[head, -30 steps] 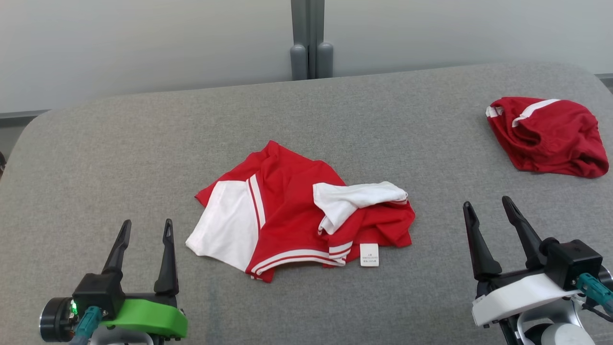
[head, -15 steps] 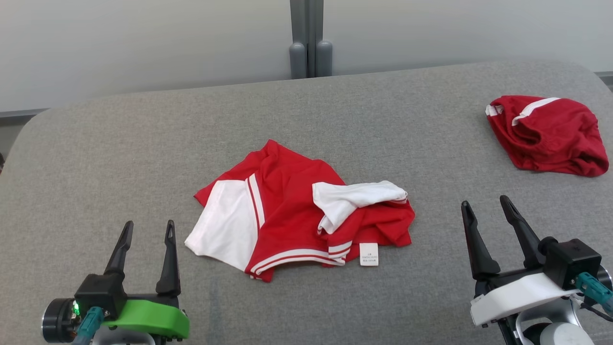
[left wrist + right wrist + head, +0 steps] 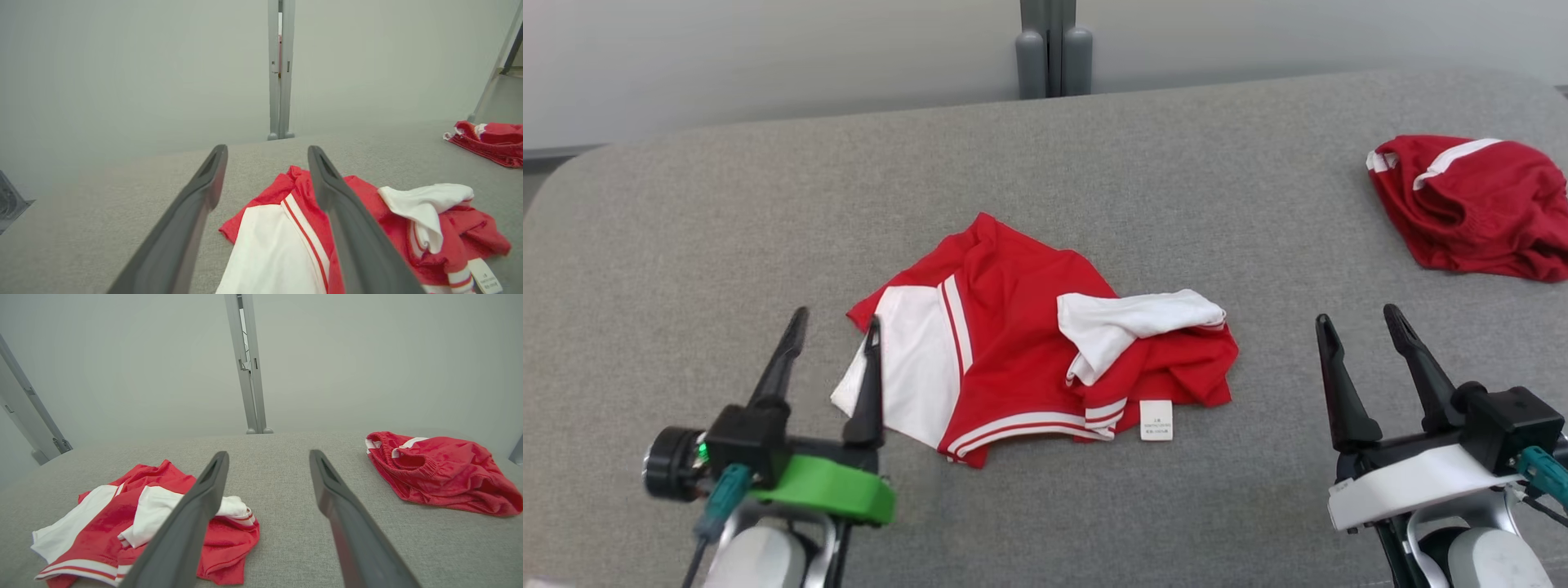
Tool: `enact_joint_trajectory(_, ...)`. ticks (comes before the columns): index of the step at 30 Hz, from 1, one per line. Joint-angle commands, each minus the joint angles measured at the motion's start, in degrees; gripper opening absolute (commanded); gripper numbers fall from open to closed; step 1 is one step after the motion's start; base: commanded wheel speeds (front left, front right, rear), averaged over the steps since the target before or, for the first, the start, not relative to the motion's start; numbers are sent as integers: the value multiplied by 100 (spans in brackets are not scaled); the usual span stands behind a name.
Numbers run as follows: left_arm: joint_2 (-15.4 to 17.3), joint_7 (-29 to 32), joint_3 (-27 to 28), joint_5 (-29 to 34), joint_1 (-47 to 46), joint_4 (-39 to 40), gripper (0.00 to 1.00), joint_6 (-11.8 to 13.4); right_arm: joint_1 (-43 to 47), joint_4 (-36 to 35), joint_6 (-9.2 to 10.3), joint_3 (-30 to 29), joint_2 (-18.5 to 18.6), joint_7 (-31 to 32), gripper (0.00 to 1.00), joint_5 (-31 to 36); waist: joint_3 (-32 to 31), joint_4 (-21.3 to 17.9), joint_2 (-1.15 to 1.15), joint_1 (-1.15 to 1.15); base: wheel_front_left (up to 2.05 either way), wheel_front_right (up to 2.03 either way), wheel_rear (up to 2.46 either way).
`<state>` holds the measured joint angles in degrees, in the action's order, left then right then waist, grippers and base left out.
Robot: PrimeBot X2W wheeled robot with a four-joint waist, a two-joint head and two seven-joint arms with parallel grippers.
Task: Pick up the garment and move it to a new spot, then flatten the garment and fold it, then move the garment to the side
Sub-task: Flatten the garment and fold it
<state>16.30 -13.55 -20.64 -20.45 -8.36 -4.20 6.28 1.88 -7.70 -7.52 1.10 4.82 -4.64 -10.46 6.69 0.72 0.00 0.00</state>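
A crumpled red garment (image 3: 1021, 335) with white panels and stripes lies mid-table, a white label at its front edge. My left gripper (image 3: 837, 316) is open at the garment's left white edge, its right finger overlapping that edge in the head view. The left wrist view looks along the left gripper (image 3: 266, 150) down onto the garment's (image 3: 269, 245) white panel, nothing between the fingers. My right gripper (image 3: 1356, 314) stands open and empty to the right of the garment, apart from it. From the right wrist, the right gripper (image 3: 269, 454) has the garment (image 3: 114, 510) at lower left.
A second, darker red garment (image 3: 1470, 208) lies bunched at the table's far right, and the right wrist also sees this darker red garment (image 3: 441, 473). The grey fabric table (image 3: 1094, 180) has rounded far corners. A grey post (image 3: 1054, 49) stands behind it against a pale wall.
My left gripper has moved forward and to the right, up to the garment's left edge. The head camera has tilted a little, shifting the whole picture. Both grippers stay open.
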Motion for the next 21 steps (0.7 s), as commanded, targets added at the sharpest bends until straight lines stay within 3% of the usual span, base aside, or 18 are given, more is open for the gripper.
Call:
enact_joint_trajectory(1, -101, 85, -166, 94, -246, -27, 100, -94, -101, -24, 6, 10, 5, -27, 100, 8, 278, -26, 0, 0, 0, 0, 0)
enact_joint_trajectory(9, -673, 663, -1203, 351, -1112, -655, 100, -669, -366, 31, 6, 82, -25, -112, 100, -41, 801, -306, 0, 0, 0, 0, 0)
enact_joint_trajectory(17, -930, 1243, -1601, 225, -1464, -1618, 100, -979, -590, 189, 6, 72, -84, -283, 100, -120, 1177, -660, 0, 0, 0, 0, 0)
enact_joint_trajectory(18, -928, 1249, -1605, 212, -1489, -1697, 96, -986, -597, 211, 6, 66, -88, -309, 100, -129, 1195, -680, 0, 0, 0, 0, 0)
enact_joint_trajectory(20, -923, 1250, -1605, 165, -1546, -1827, 0, -1031, -611, 254, 7, 72, -105, -343, 100, -141, 1230, -723, 0, 0, 0, 0, 0)
enact_joint_trajectory(21, -914, 1189, -1589, 155, -1590, -1860, 0, -1037, -612, 277, 7, 62, -109, -362, 100, -150, 1240, -737, 0, 0, 0, 0, 0)
